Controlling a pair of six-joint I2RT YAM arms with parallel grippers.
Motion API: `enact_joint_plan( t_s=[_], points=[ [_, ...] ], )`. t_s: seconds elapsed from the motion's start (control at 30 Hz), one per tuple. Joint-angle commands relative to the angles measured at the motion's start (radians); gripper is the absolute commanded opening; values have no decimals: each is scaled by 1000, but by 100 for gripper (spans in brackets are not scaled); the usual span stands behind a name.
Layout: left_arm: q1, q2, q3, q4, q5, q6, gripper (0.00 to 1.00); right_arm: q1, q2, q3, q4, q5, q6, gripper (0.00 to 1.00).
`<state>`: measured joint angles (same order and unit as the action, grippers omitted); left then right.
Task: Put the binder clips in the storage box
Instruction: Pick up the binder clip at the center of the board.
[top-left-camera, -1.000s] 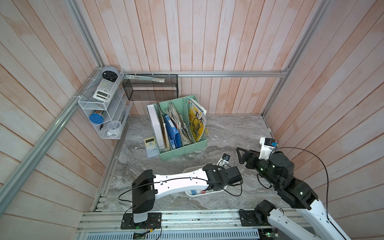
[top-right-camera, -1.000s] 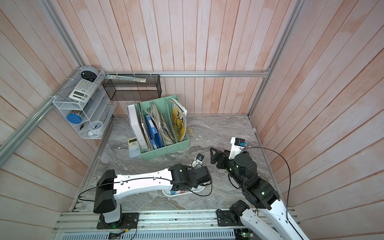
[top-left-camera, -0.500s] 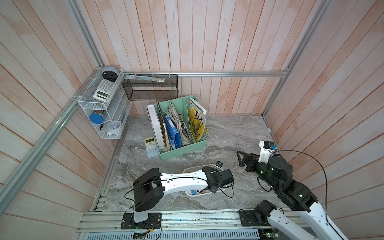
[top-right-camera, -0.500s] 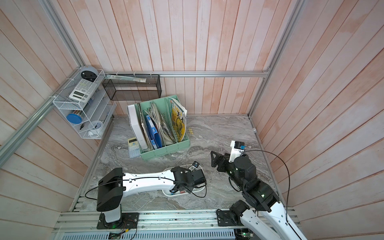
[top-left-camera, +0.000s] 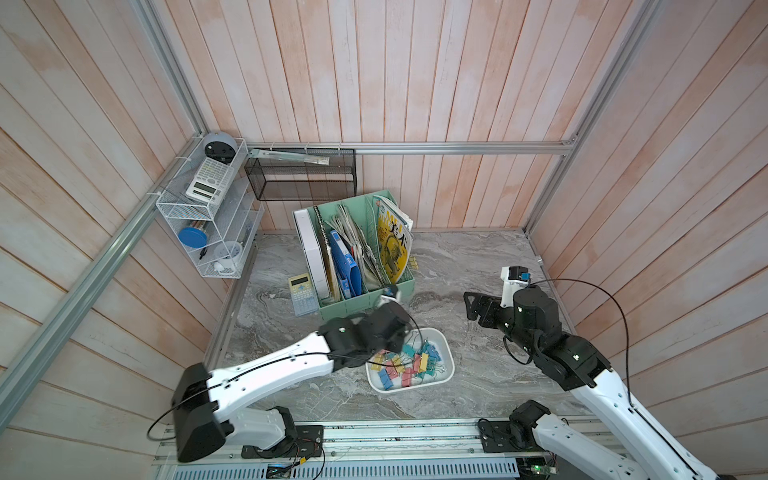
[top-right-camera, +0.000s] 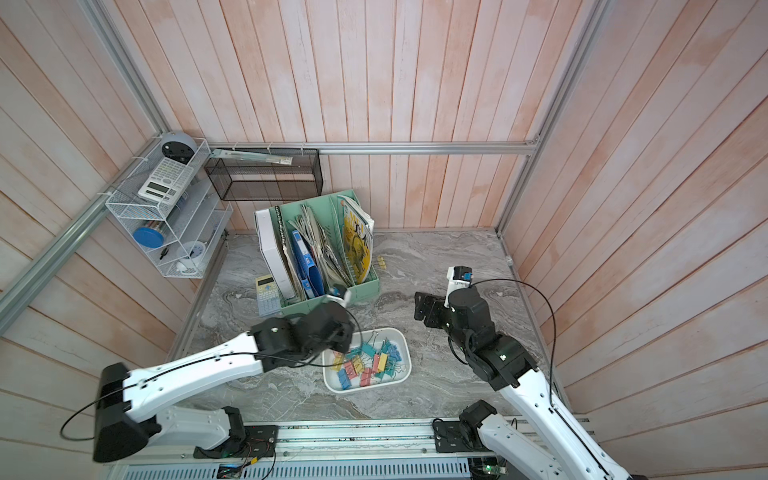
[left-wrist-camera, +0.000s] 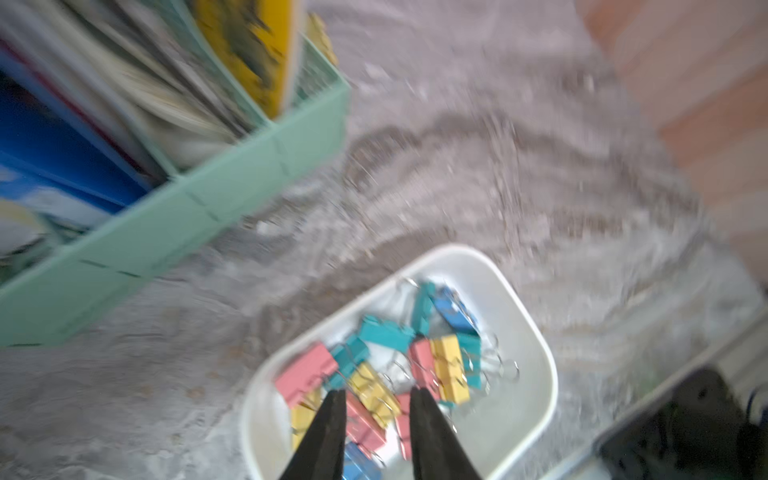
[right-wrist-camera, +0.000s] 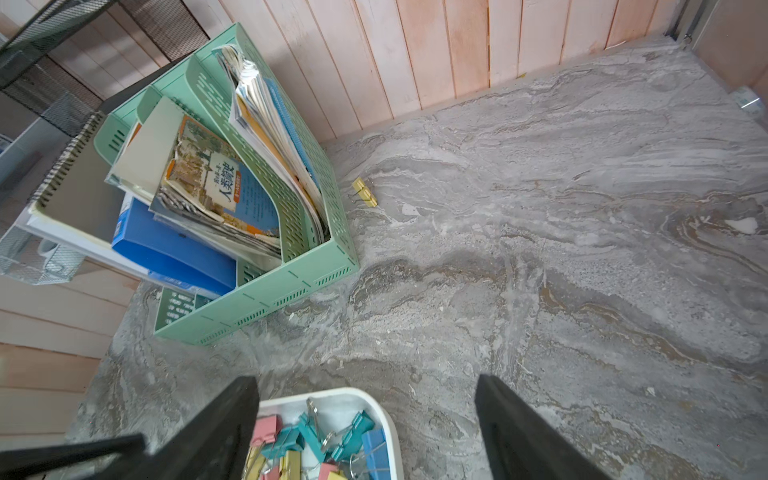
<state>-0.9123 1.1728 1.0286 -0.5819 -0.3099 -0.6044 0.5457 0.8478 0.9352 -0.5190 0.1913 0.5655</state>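
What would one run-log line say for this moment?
left tool: open above storage box | right tool: open, empty | yellow binder clip: on table beside green organizer

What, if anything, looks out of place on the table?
One yellow binder clip lies alone on the tabletop beside the green file organizer, apart from the other clips piled in the white storage box.

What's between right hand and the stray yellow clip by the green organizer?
Nothing: bare marble tabletop between right hand and yellow clip, per the right wrist view.
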Motion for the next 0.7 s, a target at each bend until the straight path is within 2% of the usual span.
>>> enact_joint_plan(
  t_s=[0.0,0.1,0.17,0.2,0.33,0.37,0.57,0.67],
  points=[
    [238,-188,-195,194,62,-47,34,-72,171,66,69,-153,-24,84],
    [440,-294,-364,321,83,-62,38,-168,377,116,195,-400,25,78],
    [500,-327,-461,406,90,-36,45,-195,517,173,251,-467,26,75],
    [512,-339,-496,448,101,-16,50,-199,581,208,258,-470,15,74],
    [515,-350,-590,580,159,99,83,-220,845,336,329,-495,-11,75],
    [515,-345,-602,595,173,125,88,-226,905,360,364,-509,-9,75],
    [513,-322,-687,713,235,172,99,-234,1168,529,444,-584,-28,79],
    [512,-331,-724,772,253,193,100,-231,1256,606,451,-588,-44,83]
  ],
)
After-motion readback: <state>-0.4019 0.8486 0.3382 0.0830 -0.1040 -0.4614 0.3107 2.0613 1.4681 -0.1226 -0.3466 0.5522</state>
